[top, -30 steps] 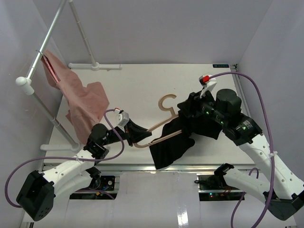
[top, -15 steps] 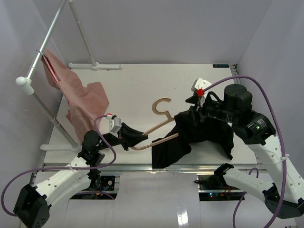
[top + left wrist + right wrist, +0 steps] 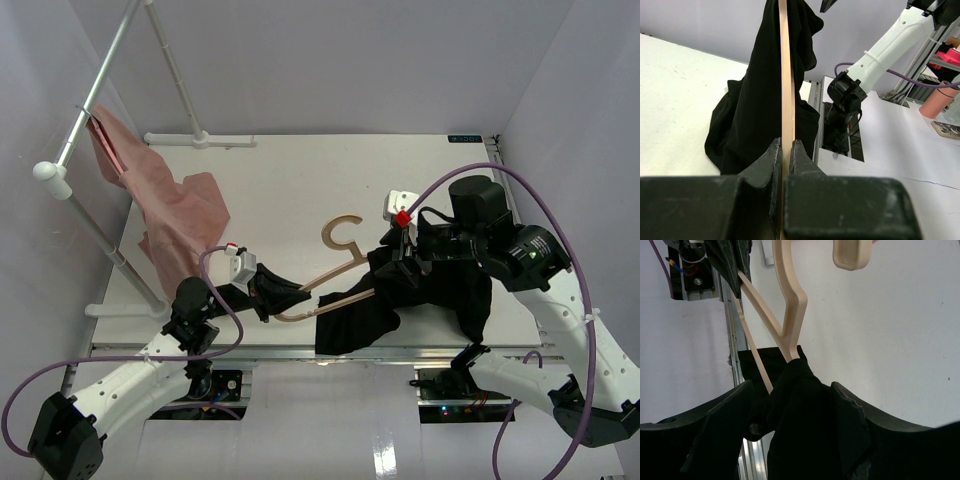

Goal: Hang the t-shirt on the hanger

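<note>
In the left pincer (image 3: 786, 150): one end of the hanger (image 3: 785, 75), clenched edge-on, with the wood running straight out ahead of it. Black t-shirt (image 3: 755, 110) is draped over the hanger's far shoulder ahead of that pincer, its lower part bunched on the tabletop (image 3: 675, 85). Right pincer (image 3: 791, 387) is part open, with a wad of the t-shirt loose between its fingers (image 3: 725, 425), right at the hanger's neck, with the hook (image 3: 852, 255) just beyond. Pink cloth (image 3: 180, 215) hangs from the grey rail (image 3: 100, 85), well apart from both pincers, on the left arm's side.
</note>
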